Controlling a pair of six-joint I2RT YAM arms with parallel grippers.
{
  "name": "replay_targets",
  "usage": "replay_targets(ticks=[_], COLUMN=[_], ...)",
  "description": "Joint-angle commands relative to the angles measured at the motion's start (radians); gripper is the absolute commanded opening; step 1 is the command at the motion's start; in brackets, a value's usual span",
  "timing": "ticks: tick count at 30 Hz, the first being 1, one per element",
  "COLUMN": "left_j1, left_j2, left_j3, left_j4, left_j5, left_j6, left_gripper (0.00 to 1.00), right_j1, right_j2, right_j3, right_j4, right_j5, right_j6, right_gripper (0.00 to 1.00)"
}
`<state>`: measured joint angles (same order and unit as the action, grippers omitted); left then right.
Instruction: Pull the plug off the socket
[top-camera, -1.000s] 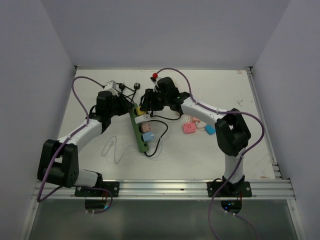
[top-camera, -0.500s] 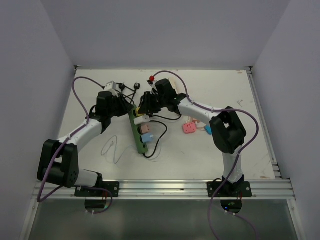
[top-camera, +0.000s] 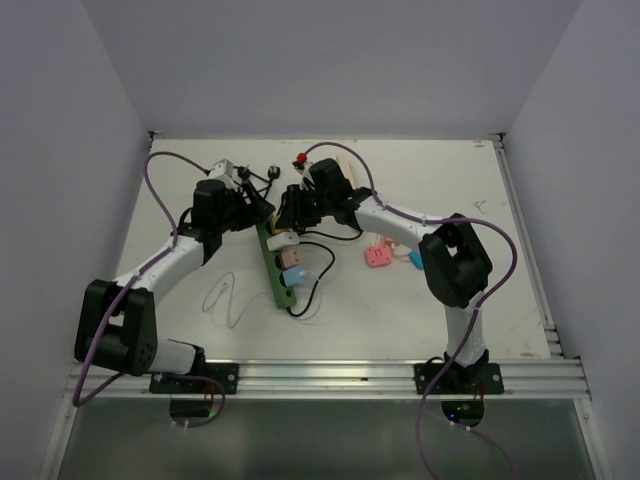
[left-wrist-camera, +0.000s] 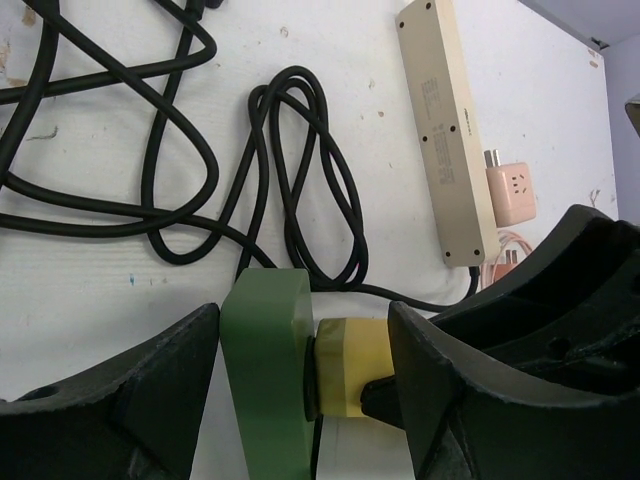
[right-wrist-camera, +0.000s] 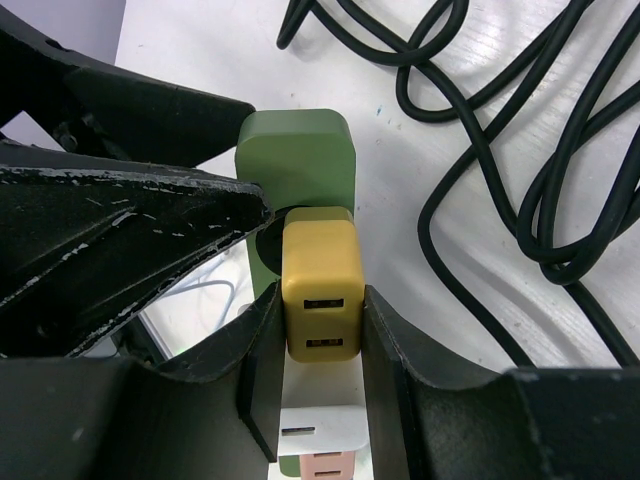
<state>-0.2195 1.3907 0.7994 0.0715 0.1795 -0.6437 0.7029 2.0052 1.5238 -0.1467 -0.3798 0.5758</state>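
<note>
White table (top-camera: 400, 320): green socket (left-wrist-camera: 262, 390) straddled by wide-spread left gripper (left-wrist-camera: 300, 330), seemingly as brace; right gripper (right-wrist-camera: 320, 305) clamped on yellow plug (right-wrist-camera: 320, 270) for pulling.

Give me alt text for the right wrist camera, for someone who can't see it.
The right gripper clamps a yellow plug seated in the end outlet of the green socket. A white plug sits next along the strip, and black cord loops across the white table.

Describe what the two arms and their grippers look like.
The left arm and right arm have white tubular links, bulky black joints and looping purple cables. The left gripper and right gripper are black, with broad wedge-shaped fingers.
</note>
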Motion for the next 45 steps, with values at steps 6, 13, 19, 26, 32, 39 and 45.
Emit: replay_targets(ticks=[6,13,19,26,32,39,45], left_j1=[-0.006,-0.006,-0.006,-0.006,-0.006,-0.006,-0.006], left_j2=[0.030,0.068,0.087,0.053,-0.002,-0.035,-0.042], left_j3=[0.064,0.054,0.041,0.035,0.020,0.032,0.043], left_j4=[-0.025,-0.030,-0.012,0.013,0.053,0.074,0.076], left_j5=[-0.023,-0.028,-0.032,-0.025,-0.022,0.000,0.015], left_j6=[-0.040,-0.048,-0.048,-0.021,0.002,0.009,0.010], left_gripper=[0.71,0.66,0.51,0.09,0.00,0.00,0.00], right_j1=[0.015,0.015,0.015,0.017,0.017,0.020,0.023], right_j2=[-0.086,-0.092,-0.092,-0.092,-0.085,-0.066,-0.054], right_j3=[0.018,0.010,0.015,0.010,0.035,0.059,0.073], right_j4=[0.056,0.071,0.085,0.075,0.050,0.049,0.041], right_j5=[-0.039,-0.045,-0.059,-0.087,-0.105,-0.120,-0.113], right_j6=[-0.025,-0.024,-0.021,-0.007,0.001,0.012,0.009], right_gripper=[0.00,0.00,0.00,0.00,0.35,0.49,0.49])
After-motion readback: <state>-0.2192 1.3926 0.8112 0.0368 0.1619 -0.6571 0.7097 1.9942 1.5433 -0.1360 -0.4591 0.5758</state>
